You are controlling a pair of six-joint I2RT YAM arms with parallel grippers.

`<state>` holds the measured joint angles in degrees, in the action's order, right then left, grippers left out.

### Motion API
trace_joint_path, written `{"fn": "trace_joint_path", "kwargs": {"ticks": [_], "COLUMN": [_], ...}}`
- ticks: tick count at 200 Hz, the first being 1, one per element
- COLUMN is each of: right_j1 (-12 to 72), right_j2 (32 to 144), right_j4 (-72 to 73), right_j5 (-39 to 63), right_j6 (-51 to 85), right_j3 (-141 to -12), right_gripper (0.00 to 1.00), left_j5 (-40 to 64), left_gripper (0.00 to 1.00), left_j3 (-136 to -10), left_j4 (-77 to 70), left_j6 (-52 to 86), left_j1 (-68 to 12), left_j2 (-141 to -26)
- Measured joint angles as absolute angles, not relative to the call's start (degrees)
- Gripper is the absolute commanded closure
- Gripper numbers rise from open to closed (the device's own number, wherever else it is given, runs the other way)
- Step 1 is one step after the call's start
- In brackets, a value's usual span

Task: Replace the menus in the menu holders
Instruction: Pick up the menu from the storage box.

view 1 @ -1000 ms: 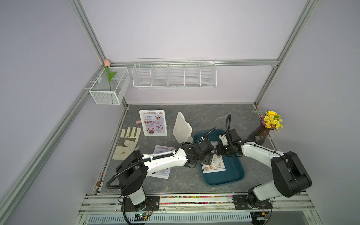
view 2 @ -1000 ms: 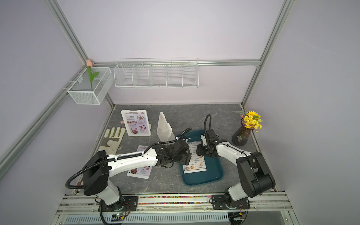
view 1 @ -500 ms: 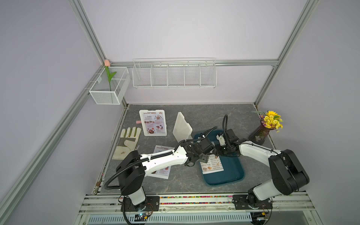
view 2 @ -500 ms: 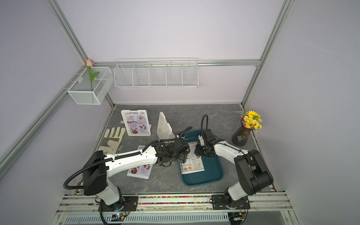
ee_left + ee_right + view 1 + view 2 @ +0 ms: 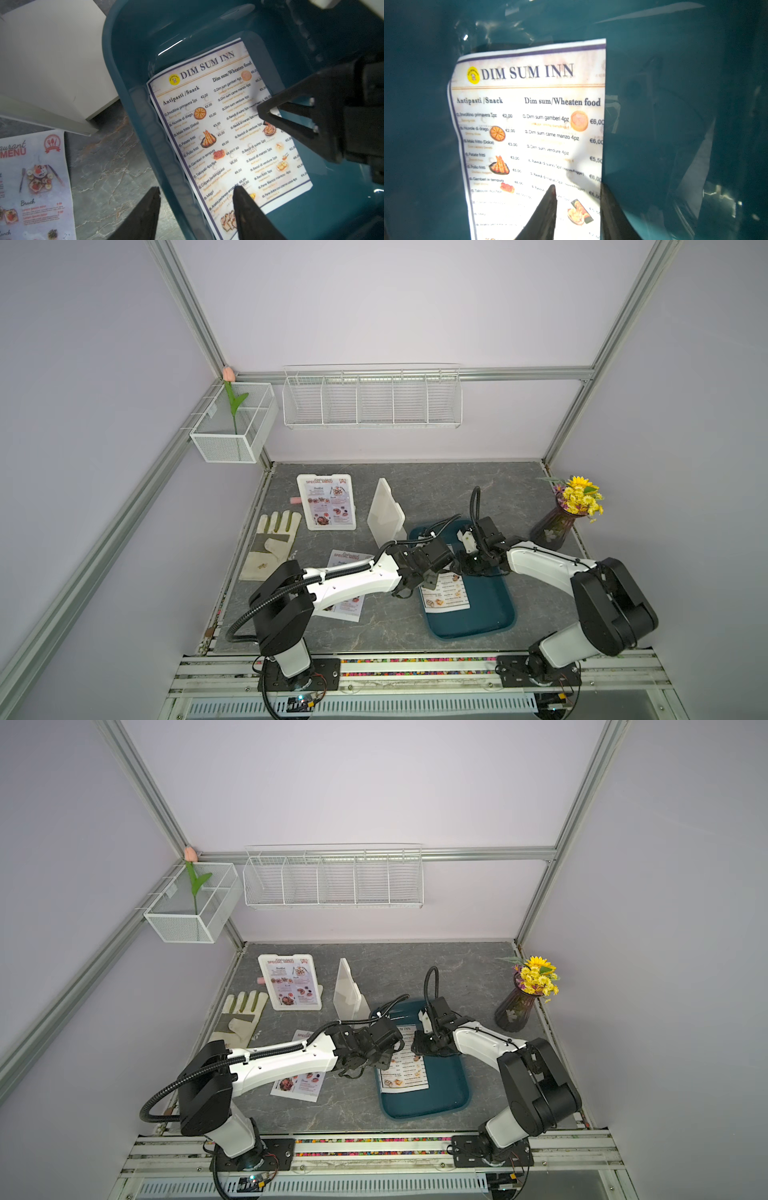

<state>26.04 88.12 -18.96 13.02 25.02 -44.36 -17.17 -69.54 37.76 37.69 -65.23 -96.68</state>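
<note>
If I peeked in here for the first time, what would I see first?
The left pincer and the right pincer meet in the middle, both open and reaching into the teal tray, where a DIM SUM INN menu lies. After that, the bright yellow flowers in a dark vase, standing far back on the right.

Left white-and-black arm (image 5: 353,578) and right white-and-black arm (image 5: 540,566) reach inward, wrists close together. Left black two-finger gripper (image 5: 197,189): jaws apart. Right black two-finger gripper (image 5: 578,187): jaws apart, narrower.
</note>
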Motion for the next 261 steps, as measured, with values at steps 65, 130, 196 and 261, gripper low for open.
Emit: {"fn": "trace_joint_path", "kwargs": {"ticks": [65,130,196,261], "right_j1": [26.35,26.35,26.52,27.09], "right_j2": [85.69,85.34,87.07,86.17], "right_j4": [-22.20,-25.19,-23.73,-23.46], "right_j5": [11.14,9.32,10.55,13.06], "right_j6": [25.32,24.43,24.67,24.67], "right_j3": [-44.53,-46.02,-46.04,-46.19], "right_gripper": [0.72,0.72,0.75,0.78], "left_j5": [-14.72,-12.56,-12.23,-13.58], "left_gripper": [0.47,0.45,0.51,0.53], "left_j3": [-68.64,-68.66,-68.66,-68.69], "left_j4": [34.94,31.53,32.03,35.33], "left_j6": [37.45,36.95,36.73,36.38], "left_j1": [-64.84,-64.84,-64.84,-64.84], "left_j2": [-96.99,-97.86,-97.60,-97.32]}}
